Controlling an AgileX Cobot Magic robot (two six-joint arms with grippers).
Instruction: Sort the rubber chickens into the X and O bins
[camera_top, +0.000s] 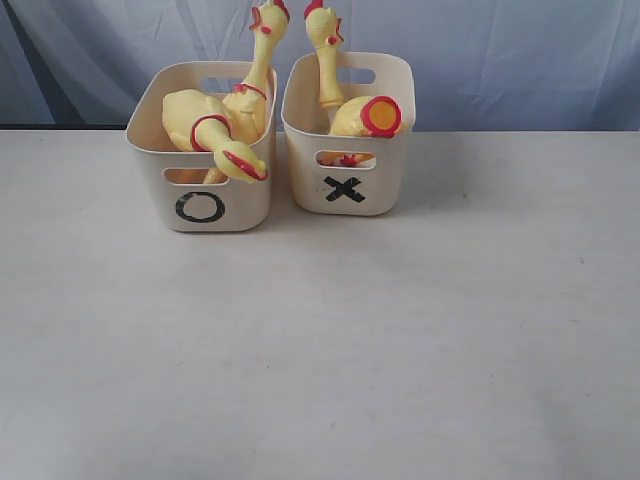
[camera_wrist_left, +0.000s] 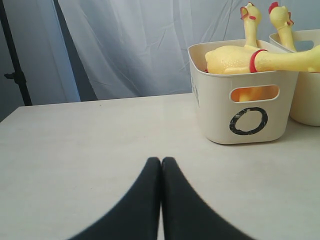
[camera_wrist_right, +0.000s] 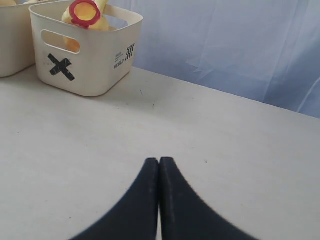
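Both pairs of my jaws pressed together, left gripper (camera_wrist_left: 161, 162) and right gripper (camera_wrist_right: 159, 162), above table (camera_top: 320, 360); chickens (camera_top: 215, 125) in O bin (camera_top: 150, 190), X bin (camera_top: 392, 180), upper centre of exterior view.

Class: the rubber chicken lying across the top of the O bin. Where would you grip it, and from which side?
Grip the chicken by its neck, just past the red band, coming straight down from above. The neck is slim and lies over the O bin's front rim, clear of the walls; the body looks too fat to pinch.
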